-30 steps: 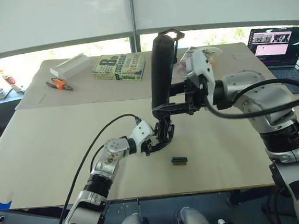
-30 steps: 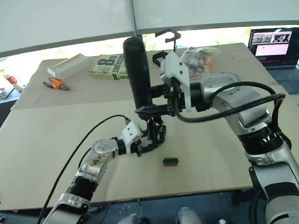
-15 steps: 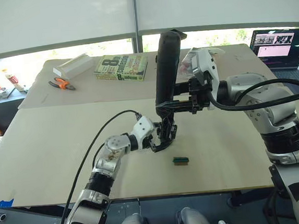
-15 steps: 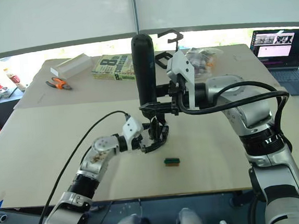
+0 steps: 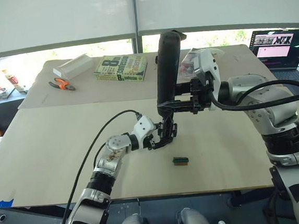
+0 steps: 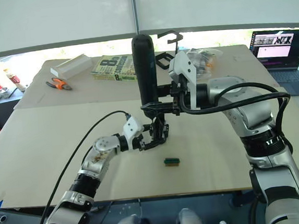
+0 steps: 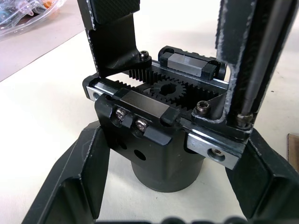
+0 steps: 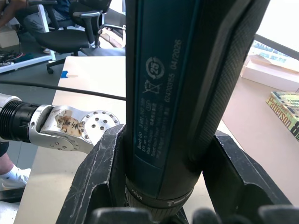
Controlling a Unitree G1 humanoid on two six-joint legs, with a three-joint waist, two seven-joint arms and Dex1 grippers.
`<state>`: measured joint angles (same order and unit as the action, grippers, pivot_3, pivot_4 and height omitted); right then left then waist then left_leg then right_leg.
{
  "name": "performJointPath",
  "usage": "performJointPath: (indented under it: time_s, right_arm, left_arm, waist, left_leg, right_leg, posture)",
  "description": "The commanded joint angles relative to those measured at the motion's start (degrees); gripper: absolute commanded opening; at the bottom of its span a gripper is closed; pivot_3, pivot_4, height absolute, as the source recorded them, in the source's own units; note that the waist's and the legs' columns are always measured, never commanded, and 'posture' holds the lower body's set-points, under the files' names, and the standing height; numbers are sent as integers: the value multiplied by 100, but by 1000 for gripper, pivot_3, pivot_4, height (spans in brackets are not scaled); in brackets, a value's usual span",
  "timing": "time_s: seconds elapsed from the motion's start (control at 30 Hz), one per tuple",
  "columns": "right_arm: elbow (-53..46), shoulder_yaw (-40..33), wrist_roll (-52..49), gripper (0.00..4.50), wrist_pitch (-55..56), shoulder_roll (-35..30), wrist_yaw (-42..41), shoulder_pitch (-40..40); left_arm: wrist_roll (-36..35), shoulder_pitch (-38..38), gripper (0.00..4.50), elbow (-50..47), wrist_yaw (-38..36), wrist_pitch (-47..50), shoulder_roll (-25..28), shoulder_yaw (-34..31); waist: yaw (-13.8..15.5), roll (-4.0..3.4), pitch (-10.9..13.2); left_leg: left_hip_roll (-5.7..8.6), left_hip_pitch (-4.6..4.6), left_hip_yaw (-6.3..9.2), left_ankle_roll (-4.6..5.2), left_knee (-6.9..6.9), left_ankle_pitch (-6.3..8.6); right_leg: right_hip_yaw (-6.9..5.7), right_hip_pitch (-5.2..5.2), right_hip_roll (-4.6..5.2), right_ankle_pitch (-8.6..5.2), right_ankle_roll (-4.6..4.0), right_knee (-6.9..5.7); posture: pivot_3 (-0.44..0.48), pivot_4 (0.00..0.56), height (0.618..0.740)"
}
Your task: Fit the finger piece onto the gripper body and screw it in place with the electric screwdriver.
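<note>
Over the worktop (image 5: 48, 152), the right jaws still clamped the upright screwdriver (image 5: 167, 63); the left jaws still gripped the gripper body (image 5: 166, 132), barely shifted.

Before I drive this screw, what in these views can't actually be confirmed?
- Bit tip of the electric screwdriver: in the head views too small against the gripper body; the left wrist view shows the shaft beside a screw, seating unclear.
- Finger piece: its upper end is cut off by the left wrist view's edge.
- Screwdriver's lower end: hidden behind the right gripper in the right wrist view.
</note>
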<state>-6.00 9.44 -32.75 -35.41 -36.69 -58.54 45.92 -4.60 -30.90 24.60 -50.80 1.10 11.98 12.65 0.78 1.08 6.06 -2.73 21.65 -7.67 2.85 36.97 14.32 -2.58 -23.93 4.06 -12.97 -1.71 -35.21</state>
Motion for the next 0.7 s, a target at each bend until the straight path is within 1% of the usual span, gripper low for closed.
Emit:
performJointPath:
  time_s: [0.03, 0.3, 0.5, 0.6, 0.7]
  right_arm:
    - [239, 262, 558, 1923, -230, -79, 269, -248]
    - [-3, 448, 720, 1923, -88, 35, 473, -569]
    - [3, 557, 972, 1923, 218, 23, 555, -874]
    - [-1, 536, 979, 1923, 236, 45, 625, -949]
    - [49, 436, 917, 1923, 195, 142, 807, -1063]
  left_arm:
    - [65, -109, 2968, -30, 20, -161, 50, 6]
    - [73, -91, 2968, 5, 24, -207, 81, 2]
    - [59, -70, 2968, -36, 29, -204, 110, -13]
    - [49, -65, 2968, -48, 28, -207, 123, -21]
    - [39, -65, 2968, -47, 35, -211, 126, -30]
  waist:
    - [0, 0, 0]
    - [-6, 6, -7]
    - [-8, 15, -18]
    - [-9, 15, -17]
    - [-9, 15, -18]
  left_leg:
    - [0, 0, 0, 0, 0, 0]
    - [-1, -1, 0, 0, -1, 0]
    - [-1, -11, 2, 0, -1, 0]
    - [-3, -29, 3, -1, -3, 1]
    - [-5, -45, 6, -11, -9, 7]
  right_leg:
    - [0, 0, 0, 0, 0, 0]
    - [1, 0, 0, -1, 1, 0]
    - [-2, 10, 0, -1, 1, 6]
    - [-2, 29, 2, -23, 37, 8]
    - [-2, 44, 5, -25, 37, 12]
  posture:
    - [0, 150, 740]
    - [0, 150, 740]
    - [0, 150, 740]
    - [0, 150, 740]
    - [0, 150, 740]
